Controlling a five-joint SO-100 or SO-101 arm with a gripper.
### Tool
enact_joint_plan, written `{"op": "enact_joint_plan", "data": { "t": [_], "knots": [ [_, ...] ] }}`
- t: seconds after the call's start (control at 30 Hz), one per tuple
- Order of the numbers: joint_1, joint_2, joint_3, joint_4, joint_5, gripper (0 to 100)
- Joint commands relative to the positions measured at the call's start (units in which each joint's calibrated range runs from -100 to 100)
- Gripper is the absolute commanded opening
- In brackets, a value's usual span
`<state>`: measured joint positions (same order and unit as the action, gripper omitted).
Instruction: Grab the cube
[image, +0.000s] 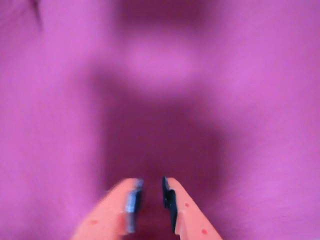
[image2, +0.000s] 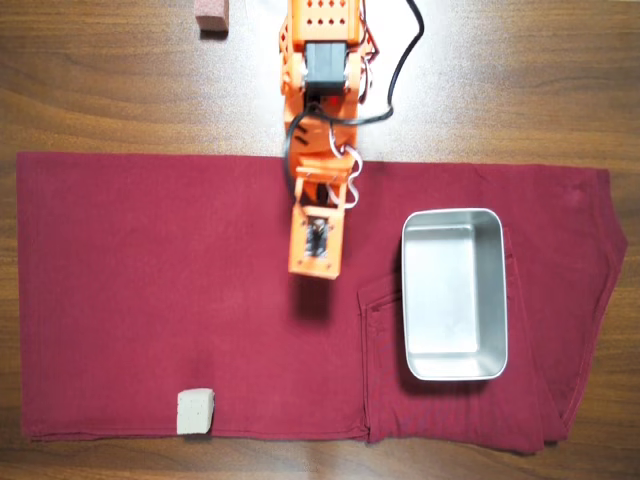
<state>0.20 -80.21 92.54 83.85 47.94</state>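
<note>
The cube (image2: 195, 411) is small, pale beige-grey and rough. It sits on the dark red cloth (image2: 150, 280) near its front left edge in the overhead view. It does not show in the wrist view. My orange gripper (image: 150, 184) points down at bare, blurred cloth, with its dark pads a narrow gap apart and nothing between them. In the overhead view the arm's head (image2: 318, 240) hangs over the middle of the cloth, well up and right of the cube, and hides the fingers.
An empty metal tray (image2: 455, 295) stands on the cloth to the right of the arm. A reddish-brown block (image2: 211, 15) lies on the wooden table (image2: 500, 80) at the top, left of the arm's base.
</note>
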Motion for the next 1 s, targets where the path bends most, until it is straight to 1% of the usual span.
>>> {"op": "enact_joint_plan", "data": {
  "t": [0.0, 0.07, 0.13, 0.17, 0.27, 0.33, 0.43, 0.53, 0.6, 0.67, 0.8, 0.97],
  "knots": [
    [5.3, 15.7, -17.1, -7.5, 0.0, 15],
    [10.9, 26.5, -30.5, -9.3, 0.4, 23],
    [17.2, 39.3, -47.1, -6.6, 0.4, 26],
    [20.1, 46.3, -55.7, -4.3, -0.1, 29],
    [26.1, 67.8, -83.1, 8.0, -1.8, 32],
    [27.4, 76.3, -93.9, 10.3, -1.9, 33],
    [28.1, 85.4, -103.4, 8.2, -2.0, 35],
    [30.0, 90.6, -104.1, -0.5, -1.6, 35],
    [32.8, 95.0, -104.1, -8.3, -1.1, 37],
    [34.7, 98.4, -105.1, -13.7, -0.4, 39],
    [34.5, 102.4, -107.8, -15.8, -0.3, 41],
    [32.2, 108.3, -110.8, -19.2, -2.2, 41]
  ]
}}
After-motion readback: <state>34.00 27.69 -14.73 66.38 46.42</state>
